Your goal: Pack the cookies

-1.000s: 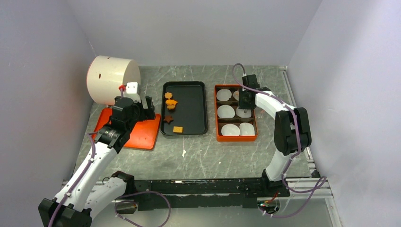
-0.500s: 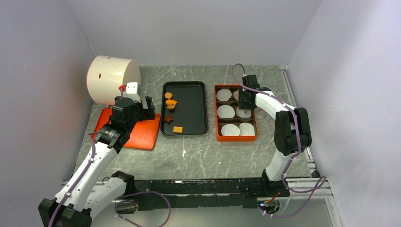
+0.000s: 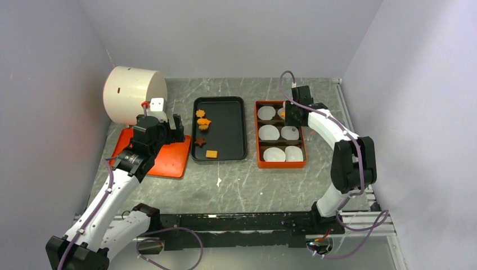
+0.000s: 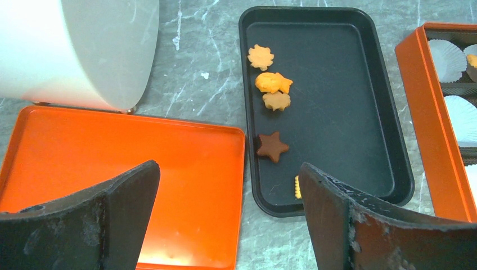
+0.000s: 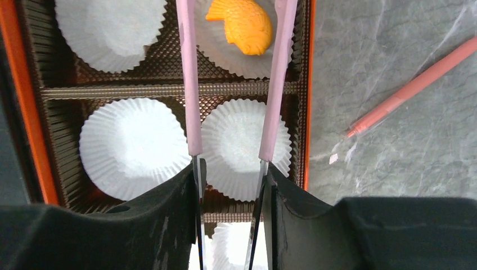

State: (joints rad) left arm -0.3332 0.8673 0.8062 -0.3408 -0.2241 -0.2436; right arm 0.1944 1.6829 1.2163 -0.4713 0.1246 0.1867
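Observation:
Several cookies lie on the black tray (image 3: 236, 132): an orange leaf (image 4: 260, 57), an orange fish (image 4: 273, 82), a tan one (image 4: 276, 101), a brown star (image 4: 272, 146), and a square one (image 3: 211, 153) partly hidden in the left wrist view. One orange fish cookie (image 5: 243, 25) lies in the far right paper cup of the orange box (image 3: 259, 135). My right gripper (image 5: 230, 169) is shut on pink tongs (image 5: 188, 84), whose arms stand apart on either side of that cookie; their tips are out of view. My left gripper (image 4: 228, 185) is open and empty above the orange lid (image 4: 112, 163).
A big white cylinder (image 3: 134, 94) lies on its side at the back left, beside the lid. The other paper cups (image 5: 132, 146) in the box hold nothing. A pink rod (image 5: 410, 87) lies on the table right of the box.
My right gripper has risen a little with the tongs. The left arm has not moved.

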